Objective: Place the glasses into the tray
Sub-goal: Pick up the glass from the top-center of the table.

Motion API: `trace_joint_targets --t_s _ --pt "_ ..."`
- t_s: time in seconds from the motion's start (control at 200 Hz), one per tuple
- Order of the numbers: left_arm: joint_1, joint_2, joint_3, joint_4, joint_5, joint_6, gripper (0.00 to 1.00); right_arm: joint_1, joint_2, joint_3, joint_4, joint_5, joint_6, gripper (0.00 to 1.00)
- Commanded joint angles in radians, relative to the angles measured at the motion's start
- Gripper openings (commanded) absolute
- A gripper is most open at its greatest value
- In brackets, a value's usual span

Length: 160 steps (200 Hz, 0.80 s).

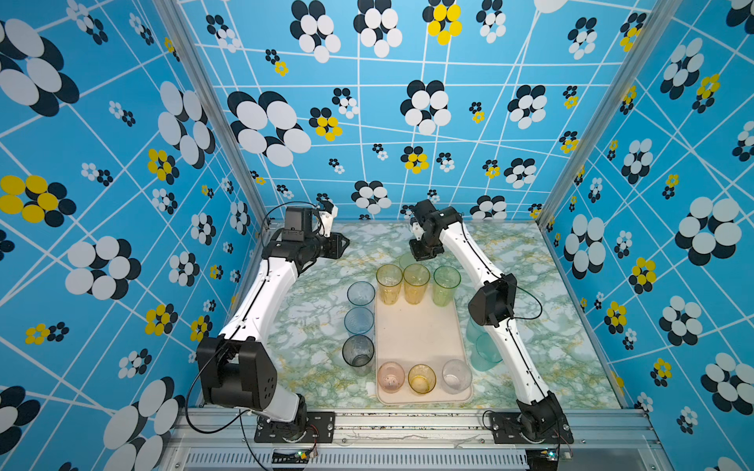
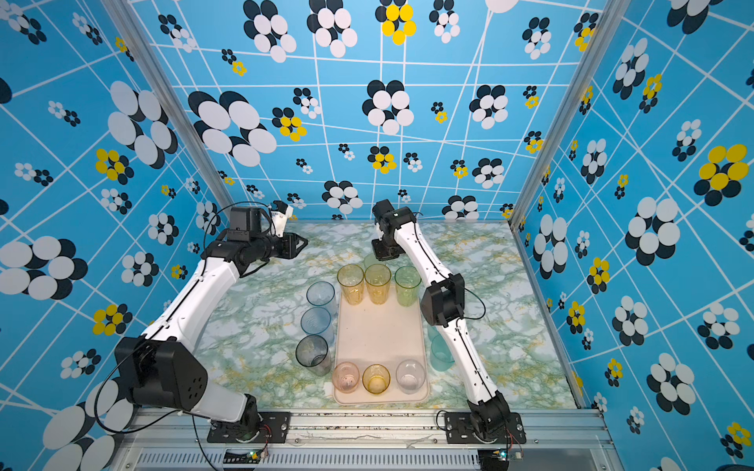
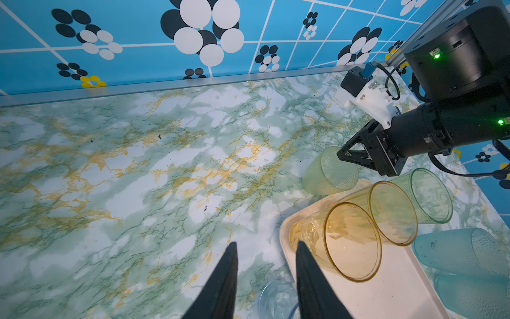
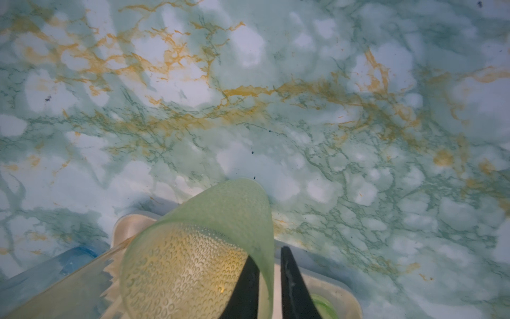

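A short frosted green glass (image 1: 408,259) (image 3: 328,172) sits on the table just past the far end of the cream tray (image 1: 420,334). My right gripper (image 4: 269,252) (image 1: 422,255) is closing on its wall (image 4: 209,234), one finger inside and one outside. At the tray's far end stand two tall yellow glasses (image 1: 389,283) and a tall green glass (image 1: 446,283). At its near end are short pink (image 1: 390,377), amber (image 1: 421,378) and clear (image 1: 456,375) glasses. My left gripper (image 3: 267,243) (image 1: 340,244) hangs open and empty at the back left.
Left of the tray, two blue glasses (image 1: 360,293) and a grey glass (image 1: 358,350) stand in a row on the marble table. Teal glasses (image 1: 485,350) stand right of the tray, partly hidden by my right arm. Patterned walls enclose the table on three sides.
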Motion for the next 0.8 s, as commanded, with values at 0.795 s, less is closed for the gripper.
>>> trace_joint_targets --t_s 0.795 --pt "0.012 -0.057 -0.02 -0.012 0.009 0.012 0.37 0.013 -0.061 0.022 0.033 0.111 -0.029 0.0"
